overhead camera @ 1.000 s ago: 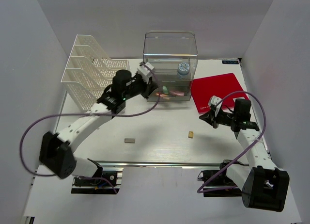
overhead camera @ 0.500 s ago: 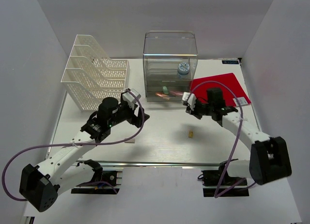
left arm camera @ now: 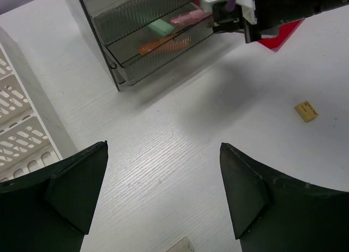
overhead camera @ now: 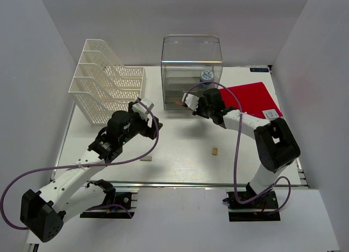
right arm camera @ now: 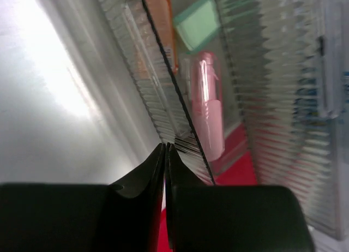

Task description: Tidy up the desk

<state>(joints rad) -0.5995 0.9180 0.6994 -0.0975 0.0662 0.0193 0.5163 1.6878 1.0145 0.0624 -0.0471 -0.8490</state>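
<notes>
The desk is a white tabletop. At its back stands a clear drawer box, its lowest drawer pulled slightly out and holding an orange item, a green eraser and a pink tube. My right gripper is shut, empty, its tips against the drawer's front edge; the top view shows this gripper there too. My left gripper hangs open and empty over bare desk in front of the box, seen in the top view.
A white mesh file rack stands back left. A red folder lies right of the box, and a blue-capped bottle is at the box's right side. A yellow eraser and a small pale block lie near the front rail.
My left gripper opened and drew back from the drawer box toward the near left. My right arm swung left from beside the red folder to the drawer's front, staying shut.
</notes>
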